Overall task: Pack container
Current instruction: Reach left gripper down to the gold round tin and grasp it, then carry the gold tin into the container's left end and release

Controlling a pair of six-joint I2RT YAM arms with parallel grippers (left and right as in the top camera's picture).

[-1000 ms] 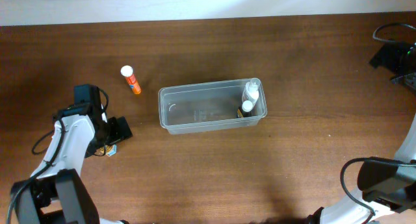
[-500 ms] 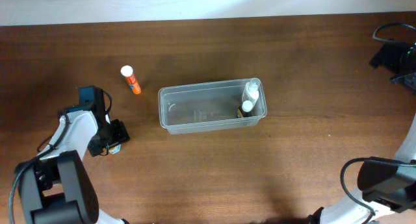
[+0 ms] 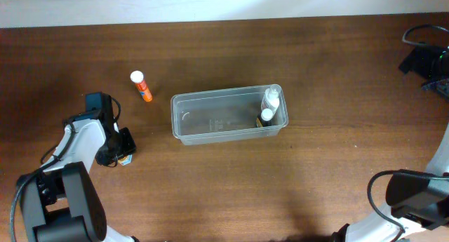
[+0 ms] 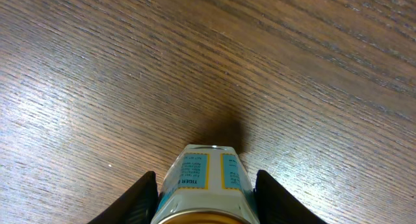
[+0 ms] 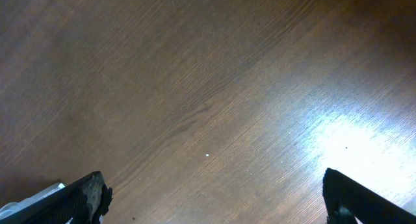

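Observation:
The clear plastic container (image 3: 184, 127) sits mid-table with two white-capped bottles (image 3: 270, 99) at its right end. To its left, my left gripper (image 3: 124, 145) is down at the table, and a small blue-and-white box (image 4: 207, 172) with yellow trim fills the gap between its jaws. In the left wrist view both black fingers (image 4: 140, 198) press against the box's sides, so the left gripper (image 4: 205, 201) is shut on it. My right gripper (image 5: 214, 198) stands wide open over bare wood near the table's far right edge, with nothing between its fingers.
An orange tube with a white cap (image 3: 142, 87) lies on the table up and left of the container. Dark cables and equipment (image 3: 424, 56) sit at the far right corner.
The left gripper's jaws have come together onto the small box, and the gripper has moved slightly down. The right arm has not moved.

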